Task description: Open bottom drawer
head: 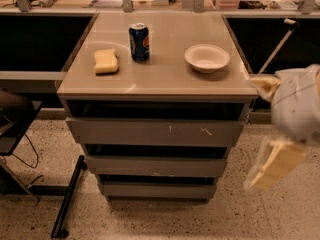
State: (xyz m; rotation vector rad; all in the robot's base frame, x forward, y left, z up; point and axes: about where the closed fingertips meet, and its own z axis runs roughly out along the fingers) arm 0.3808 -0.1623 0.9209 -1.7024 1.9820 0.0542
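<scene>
The bottom drawer [157, 189] is the lowest and narrowest of three grey-brown handleless fronts on the cabinet, near the speckled floor. Above it is the middle drawer [156, 166]. Above that is the widest top drawer [155, 132], which has white scratch marks. All three fronts step out slightly, with dark gaps above each. My gripper [276, 165] hangs blurred at the right of the cabinet, at about the height of the middle drawer. It is apart from the cabinet and touches nothing. The white arm [300, 106] is above it.
On the cabinet top [165, 81] stand a blue soda can [139, 42], a yellow sponge [106, 61] and a white bowl [207, 58]. A black stand leg [67, 199] lies on the floor at the left. A thin pole [275, 46] leans at the right.
</scene>
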